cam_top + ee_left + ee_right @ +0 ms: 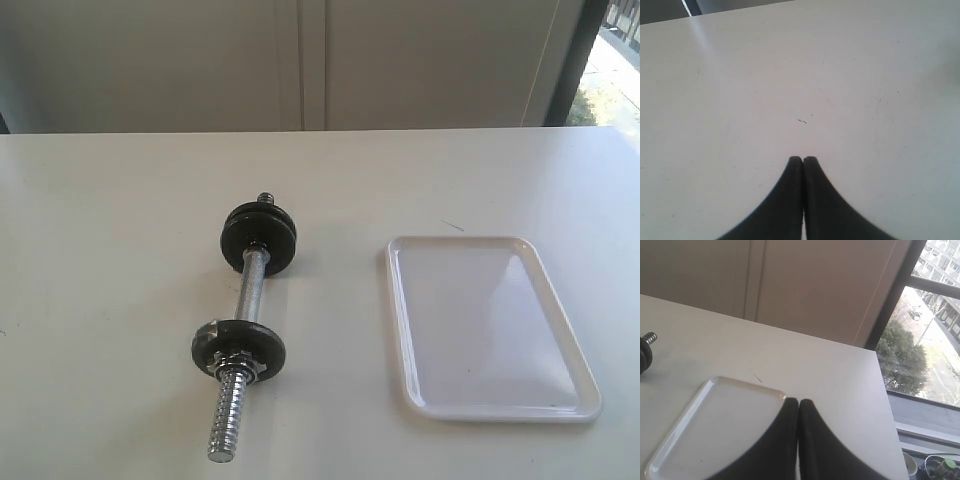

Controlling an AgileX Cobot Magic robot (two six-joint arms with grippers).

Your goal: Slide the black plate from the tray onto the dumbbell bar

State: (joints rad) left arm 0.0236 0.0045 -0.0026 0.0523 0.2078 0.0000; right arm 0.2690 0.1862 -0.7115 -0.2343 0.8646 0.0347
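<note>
The dumbbell bar (pixel 250 290) lies on the white table, left of centre, with its threaded end toward the front. A black plate (pixel 238 348) sits on the bar's near part behind a silvery nut. Another black plate (pixel 259 238) sits at the far end and looks thicker; I cannot tell if it is one disc or two. The tray (pixel 490 325) lies to the right with no disc in it. Neither gripper shows in the exterior view. My left gripper (pixel 802 159) is shut over bare tabletop. My right gripper (pixel 798 401) is shut above the tray (pixel 715 430), near a corner.
The bar's far tip (pixel 649 338) and a plate edge (pixel 644 357) show in the right wrist view. A wall runs behind the table. A window (pixel 925 340) lies past the table's right edge.
</note>
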